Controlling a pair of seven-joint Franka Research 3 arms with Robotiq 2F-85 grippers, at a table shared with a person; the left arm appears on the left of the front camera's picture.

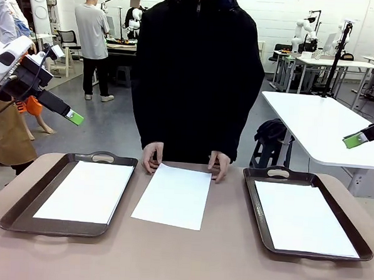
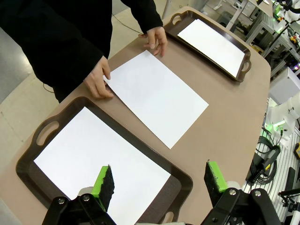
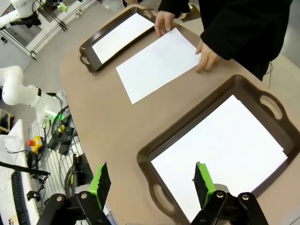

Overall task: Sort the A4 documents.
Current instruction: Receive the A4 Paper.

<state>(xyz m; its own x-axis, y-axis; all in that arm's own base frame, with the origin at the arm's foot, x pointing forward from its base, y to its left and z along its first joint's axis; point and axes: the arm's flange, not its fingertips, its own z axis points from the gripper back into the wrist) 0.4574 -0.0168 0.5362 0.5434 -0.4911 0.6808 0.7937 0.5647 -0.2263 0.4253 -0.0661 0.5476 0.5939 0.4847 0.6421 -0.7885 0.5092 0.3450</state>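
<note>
Three A4 documents lie on the brown table. One white sheet rests bare at the middle, and a person's hands press its far corners. A second sheet lies in the left dark tray, a third in the right tray. My left gripper hangs open high off the table's left. My right gripper hangs open high at the right. In the left wrist view the open gripper hovers above the near tray's sheet. In the right wrist view the open gripper hovers by its tray's sheet.
The person in black stands at the table's far edge, centred. Bare tabletop runs along the near edge and between the trays and the middle sheet. Other white tables, people and equipment stand well behind.
</note>
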